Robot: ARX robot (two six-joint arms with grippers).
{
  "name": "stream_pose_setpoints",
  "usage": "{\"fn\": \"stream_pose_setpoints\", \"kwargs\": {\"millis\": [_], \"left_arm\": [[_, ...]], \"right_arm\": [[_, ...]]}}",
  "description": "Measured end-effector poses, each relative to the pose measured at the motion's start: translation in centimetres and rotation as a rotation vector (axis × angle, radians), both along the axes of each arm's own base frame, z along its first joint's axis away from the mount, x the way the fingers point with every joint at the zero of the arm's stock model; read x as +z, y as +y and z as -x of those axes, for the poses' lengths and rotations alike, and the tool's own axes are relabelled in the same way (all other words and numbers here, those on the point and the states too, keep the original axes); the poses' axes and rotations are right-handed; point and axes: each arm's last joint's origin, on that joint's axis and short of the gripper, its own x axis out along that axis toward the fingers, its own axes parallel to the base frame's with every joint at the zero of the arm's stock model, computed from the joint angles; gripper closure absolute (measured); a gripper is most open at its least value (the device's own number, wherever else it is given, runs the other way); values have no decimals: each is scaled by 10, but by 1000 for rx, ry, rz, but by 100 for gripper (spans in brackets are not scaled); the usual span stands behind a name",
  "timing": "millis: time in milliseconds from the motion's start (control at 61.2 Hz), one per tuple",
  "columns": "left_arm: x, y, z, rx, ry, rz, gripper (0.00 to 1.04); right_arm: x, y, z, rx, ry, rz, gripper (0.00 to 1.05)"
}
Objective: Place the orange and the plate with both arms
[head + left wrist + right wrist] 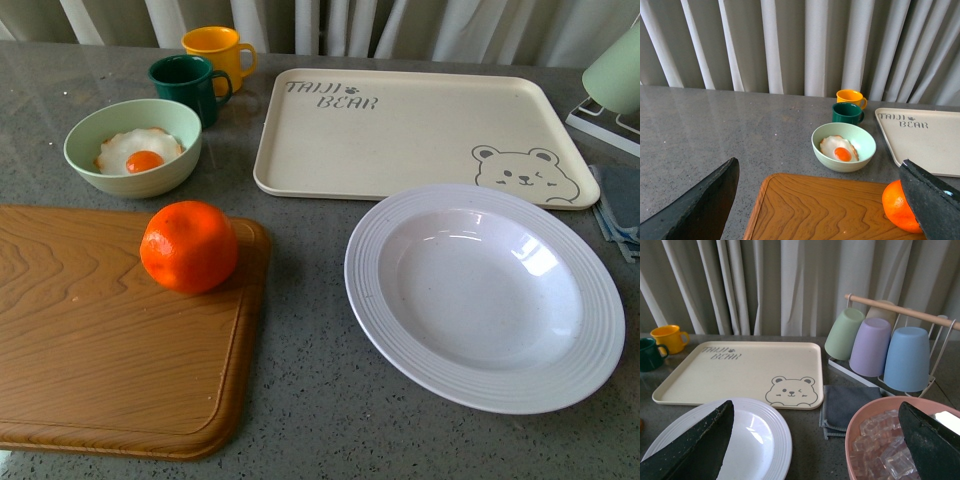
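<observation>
The orange (188, 246) rests on the far right part of a wooden cutting board (90, 350). In the left wrist view the orange (897, 207) is partly hidden behind one black finger (932, 202). My left gripper (822, 215) is open above the board, with nothing between its fingers. The white ridged plate (484, 292) lies on the grey counter to the right of the board. My right gripper (815, 450) is open; one finger (695, 447) hangs over the plate (765, 440). Neither arm appears in the front view.
A cream bear-print tray (400, 130) lies behind the plate. A pale-green bowl (132, 146) holds a fried egg; green mug (188, 86) and yellow mug (218, 52) stand behind it. A pink bowl of ice cubes (890, 440), grey cloth (845, 405) and cup rack (880, 345) are on the right.
</observation>
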Motion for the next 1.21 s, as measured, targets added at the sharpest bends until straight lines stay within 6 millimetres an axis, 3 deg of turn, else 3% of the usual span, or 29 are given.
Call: {"fn": "stream_pose_setpoints", "kwargs": {"millis": [278,392,457,735,980,1208], "left_arm": [[0,0,0,0,0,0,9],[1,-1,-2,-59,318,113,9],[2,-1,-9,-47,385,140,9],[27,-20,-68,-103,316,184,9],[-1,-52,-120,-186,406,183,9],[-23,-68,-151,-233,454,169,9]], "right_arm": [[0,0,0,0,0,0,9],[0,0,0,0,0,0,9],[0,0,0,0,0,0,9],[0,0,0,0,0,0,9],[0,0,0,0,0,0,9],[0,0,0,0,0,0,9]]}}
